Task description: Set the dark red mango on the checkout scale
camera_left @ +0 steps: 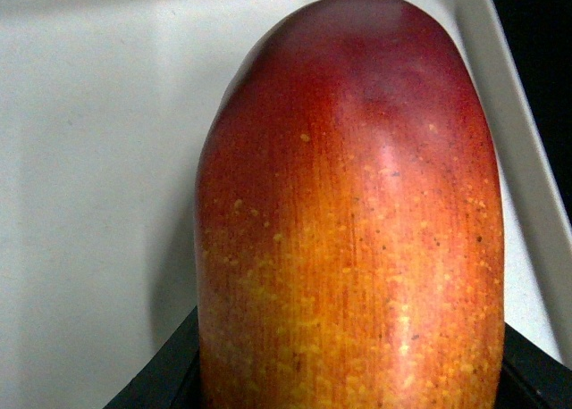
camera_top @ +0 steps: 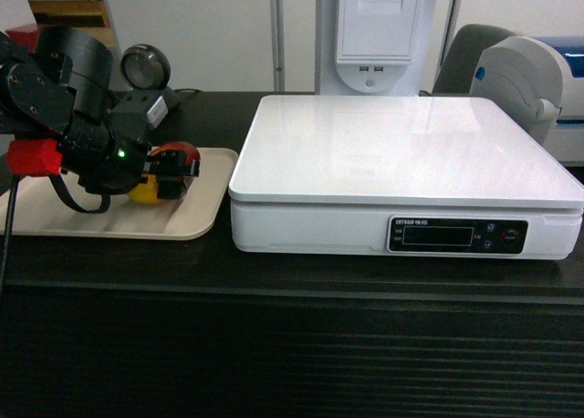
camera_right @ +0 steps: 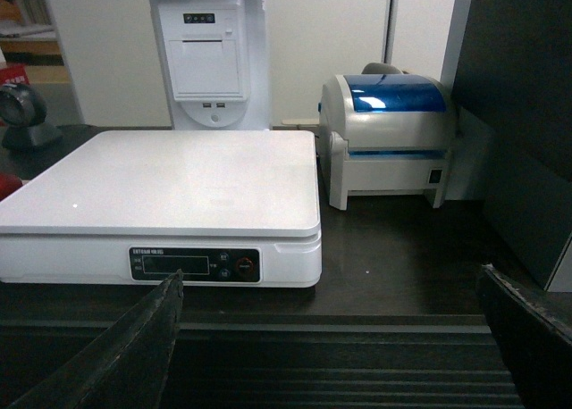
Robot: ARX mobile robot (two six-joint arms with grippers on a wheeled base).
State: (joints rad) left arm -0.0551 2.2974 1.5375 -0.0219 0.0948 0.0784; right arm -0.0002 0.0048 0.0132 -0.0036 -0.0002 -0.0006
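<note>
The dark red mango (camera_top: 175,151) lies on a beige tray (camera_top: 55,219) at the left of the checkout (camera_top: 274,276) top. My left gripper (camera_top: 172,173) is shut on it, one black finger against each side. In the left wrist view the mango (camera_left: 357,212) fills the frame, red end away from me, over the tray (camera_left: 89,159). The white scale (camera_top: 401,149) stands right of the tray with nothing on top. My right gripper (camera_right: 331,338) is open in front of the counter's ribbed panel, facing the scale (camera_right: 170,172); it is out of the head view.
A round barcode scanner (camera_top: 146,69) stands behind the tray. A white receipt-printer stand (camera_top: 379,35) rises behind the scale. A white and blue label printer (camera_right: 389,132) sits right of the scale. A dark panel (camera_right: 527,114) bounds the far right.
</note>
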